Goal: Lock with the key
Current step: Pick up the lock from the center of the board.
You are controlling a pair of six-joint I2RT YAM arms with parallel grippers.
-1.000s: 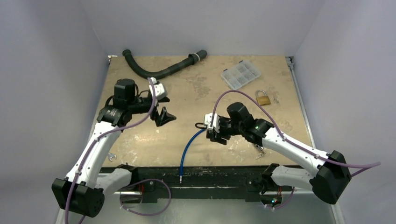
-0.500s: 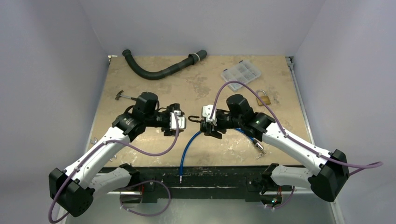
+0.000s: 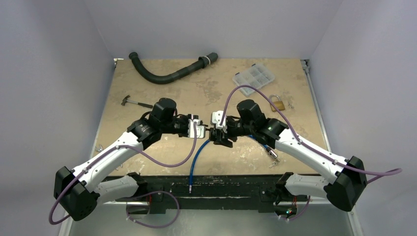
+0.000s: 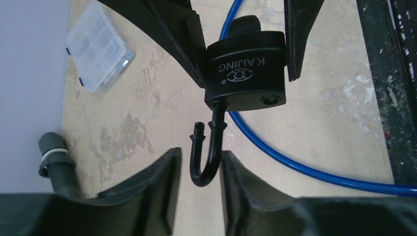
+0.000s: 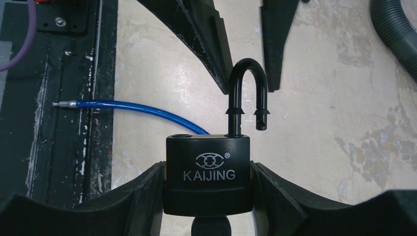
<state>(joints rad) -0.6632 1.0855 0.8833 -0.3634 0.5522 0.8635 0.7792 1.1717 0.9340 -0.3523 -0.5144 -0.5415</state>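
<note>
Gripping the black padlock (image 5: pixel 208 191) by both flanks with the right gripper (image 5: pixel 208 167), fingers (image 5: pixel 142 194) shut tight on the body, low in the centre of the right wrist view. Held off the desk (image 3: pixel 211 91), near the middle of the top view. Reads KAIJING on the face. Shows the shackle (image 5: pixel 236 98) open, one leg seated in the body, the free end hanging on the side away from its hole. Facing it head-on with the left gripper (image 4: pixel 199 157): fingers (image 4: pixel 157 189) narrow, flanking the shackle's bend, with a sliver of gap on one side; cannot tell about contact on the other. Carries a black key head (image 5: pixel 209 227) at the bottom of the body, mostly hidden. Lying on the desk beneath: a blue cable (image 5: pixel 123 104). Farther up the top view: a grey hose (image 3: pixel 167 77), a clear organiser box (image 3: pixel 253 78), a brass padlock (image 3: pixel 278 104), and a small hammer (image 3: pixel 130 102) at left.
</note>
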